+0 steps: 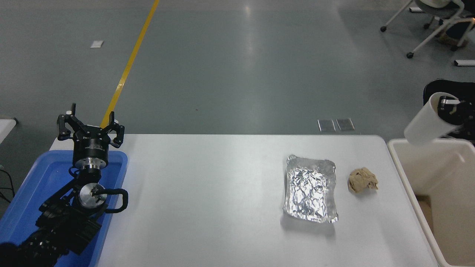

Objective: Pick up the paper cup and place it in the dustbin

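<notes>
The white paper cup [428, 120] hangs tilted at the right edge, held by its rim in my right gripper [447, 107], which is shut on it with one finger inside the cup. The cup is in the air above the far end of the beige dustbin [404, 174], which stands beside the table's right edge. My left gripper [90, 126] is open and parked over the blue tray at the lower left.
A crinkled silver foil tray [311, 188] and a crumpled brown paper ball [362, 179] lie on the white table [207, 193] at the right. A blue plastic tray [31, 193] sits at the left edge. Office chairs stand at the far right.
</notes>
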You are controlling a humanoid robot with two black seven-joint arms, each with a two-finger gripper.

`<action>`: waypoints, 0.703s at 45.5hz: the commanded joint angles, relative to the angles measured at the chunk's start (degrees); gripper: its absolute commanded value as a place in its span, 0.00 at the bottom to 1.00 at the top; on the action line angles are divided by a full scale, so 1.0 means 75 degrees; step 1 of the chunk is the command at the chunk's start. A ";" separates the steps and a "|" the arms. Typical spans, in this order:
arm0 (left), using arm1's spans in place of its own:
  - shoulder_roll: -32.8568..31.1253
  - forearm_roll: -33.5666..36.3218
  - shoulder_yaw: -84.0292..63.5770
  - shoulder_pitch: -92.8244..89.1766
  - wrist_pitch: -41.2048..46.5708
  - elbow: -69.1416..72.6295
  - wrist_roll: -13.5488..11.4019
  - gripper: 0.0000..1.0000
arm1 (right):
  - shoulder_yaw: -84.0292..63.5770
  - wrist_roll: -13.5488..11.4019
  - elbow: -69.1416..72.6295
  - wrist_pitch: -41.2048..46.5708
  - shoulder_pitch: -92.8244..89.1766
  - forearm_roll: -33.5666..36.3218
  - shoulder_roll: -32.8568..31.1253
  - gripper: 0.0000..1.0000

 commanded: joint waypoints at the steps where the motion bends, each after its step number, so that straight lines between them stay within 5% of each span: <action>1: 0.0000 -0.0001 0.0000 0.0001 0.0000 0.0002 -0.0001 0.99 | 0.2238 0.0007 -0.3308 -0.0068 -0.3266 0.0007 -0.0087 0.00; 16: 0.0000 -0.0001 0.0000 0.0001 0.0000 0.0002 -0.0001 0.99 | 0.4349 0.0007 -0.5923 -0.0477 -0.6232 0.0019 0.1237 0.00; 32: 0.0000 -0.0001 0.0000 0.0001 0.0000 0.0002 -0.0001 0.99 | 0.5310 -0.0039 -0.5971 -0.3851 -0.8354 0.0616 0.2163 0.00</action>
